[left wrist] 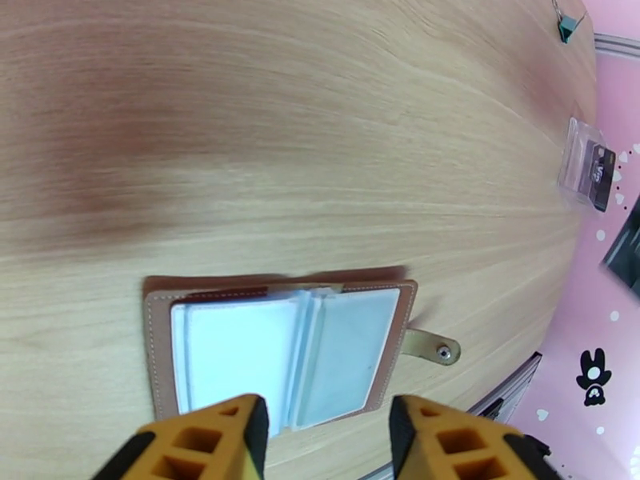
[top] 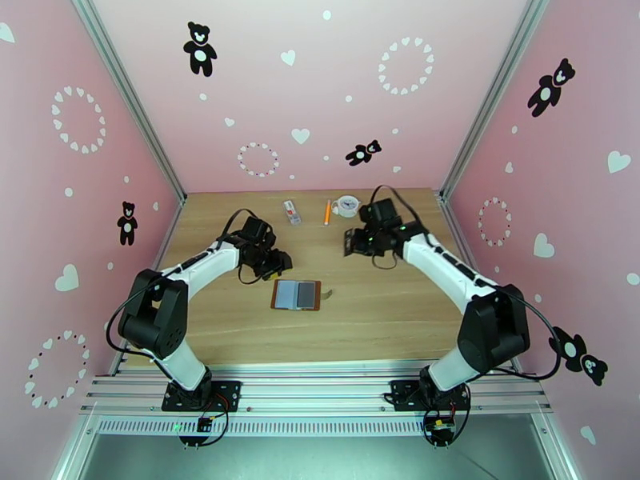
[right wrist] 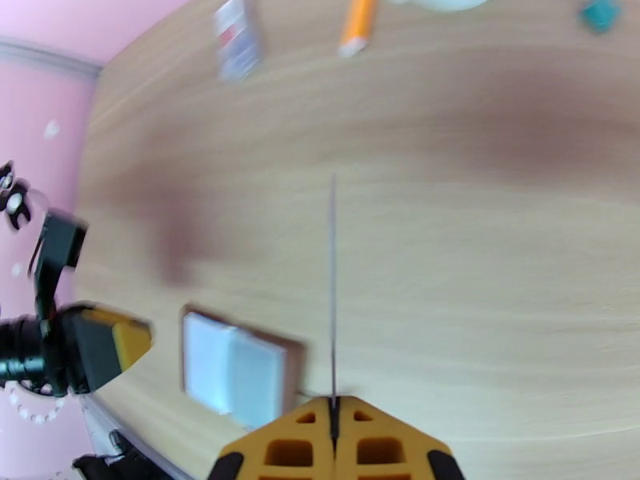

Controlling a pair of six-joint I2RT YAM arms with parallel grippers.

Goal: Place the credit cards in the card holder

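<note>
The step in hand looks like the carry. The right gripper (right wrist: 332,416) is pressed together on one card (right wrist: 332,274) (edge-on in its wrist view, a thin dark line standing up from the fingertips). It hangs above the table (top: 384,322), well apart from the holder (top: 296,295), off to the holder's far right.

The holder lies open and flat near the table's middle, pale pockets up and snap tab out to the right. The left gripper (left wrist: 326,414) hovers just over the holder's far-left corner, jaws spread, with nothing between them.

The next move probably calls for bringing the card across and down. It would then need turning until its edge lines up with a pocket mouth, and sliding in at a shallow angle. The sleeves look thin and floppy, so the left gripper may have to steady the holder.

Counted:
- one holder
- two cards in sight (whether the pockets hold others cannot be told)
- two grippers
- at the far edge, one packet (top: 292,211) and one pen (top: 326,211)
</note>
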